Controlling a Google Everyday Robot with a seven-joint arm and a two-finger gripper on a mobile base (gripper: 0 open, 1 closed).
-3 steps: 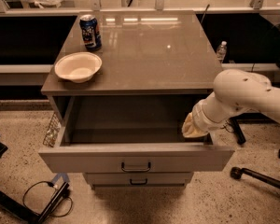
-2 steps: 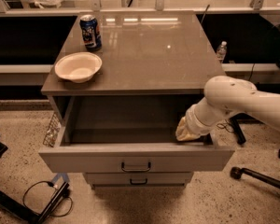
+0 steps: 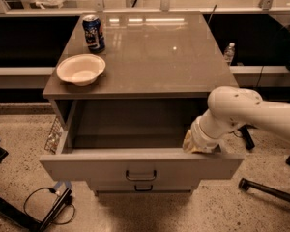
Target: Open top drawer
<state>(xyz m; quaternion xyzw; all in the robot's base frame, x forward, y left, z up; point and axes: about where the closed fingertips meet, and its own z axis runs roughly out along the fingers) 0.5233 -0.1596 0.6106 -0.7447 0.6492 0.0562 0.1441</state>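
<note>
The top drawer [image 3: 135, 166] of the grey cabinet stands pulled out toward me, its plain grey tray showing and its small black bar handle [image 3: 140, 176] at the centre of the wide flat front. My white arm comes in from the right and bends down into the drawer's right front corner. The gripper [image 3: 195, 144] sits just behind the front panel at the right, its end hidden by the wrist and the drawer front.
On the cabinet top [image 3: 154, 57] stand a blue soda can [image 3: 94, 33] and a white bowl [image 3: 80, 69] at the left. A lower drawer handle [image 3: 143, 188] shows beneath. Cables [image 3: 48, 204] lie on the floor at left, a chair base [image 3: 266, 187] at right.
The arm's wrist has shifted a little left and down inside the drawer's right front corner. The drawer stays pulled out about as far as before.
</note>
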